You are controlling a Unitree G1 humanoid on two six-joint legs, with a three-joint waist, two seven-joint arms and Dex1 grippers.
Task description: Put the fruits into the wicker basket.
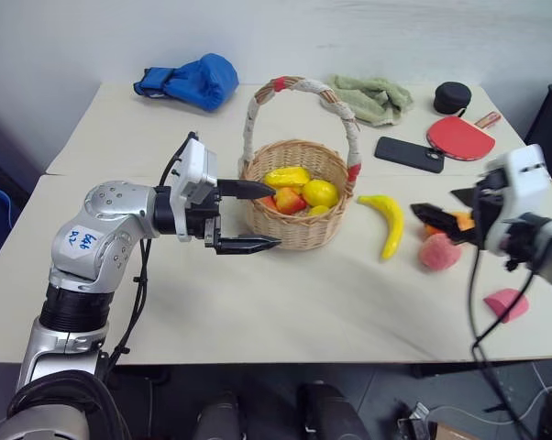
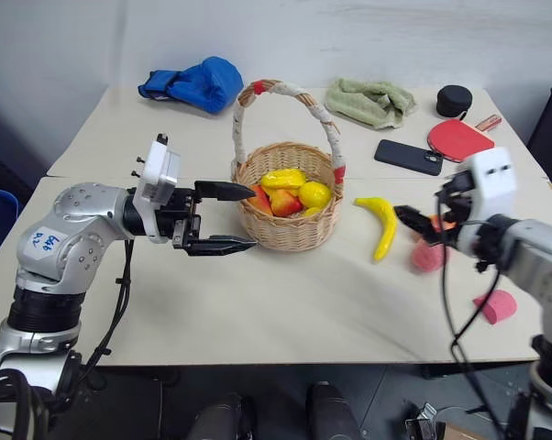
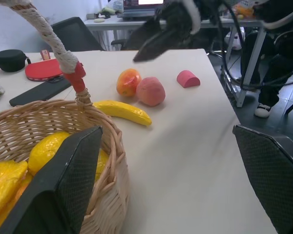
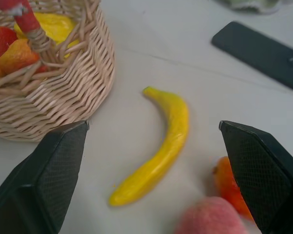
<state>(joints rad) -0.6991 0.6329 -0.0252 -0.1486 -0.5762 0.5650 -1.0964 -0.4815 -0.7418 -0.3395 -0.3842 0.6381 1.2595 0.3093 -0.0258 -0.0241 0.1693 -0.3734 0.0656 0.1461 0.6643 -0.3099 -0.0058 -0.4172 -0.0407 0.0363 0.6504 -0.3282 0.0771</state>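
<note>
The wicker basket (image 1: 299,231) stands mid-table and holds several yellow and red-orange fruits (image 1: 299,188). My left gripper (image 1: 253,217) is open at the basket's left side, with one finger over the rim and the other outside the near wall. To the right of the basket lie the banana (image 1: 386,223), a pink peach (image 1: 439,253) and an orange mango (image 3: 128,81). My right gripper (image 4: 154,124) hovers open above the banana and the peach, with nothing between its fingers. It partly hides the mango in the head views.
A pink block (image 1: 505,303) sits near the table's right front edge. Along the back lie a blue glove (image 1: 189,81), a green cloth (image 1: 372,96), a black phone (image 1: 409,153), a red paddle (image 1: 459,137) and a black round case (image 1: 452,96).
</note>
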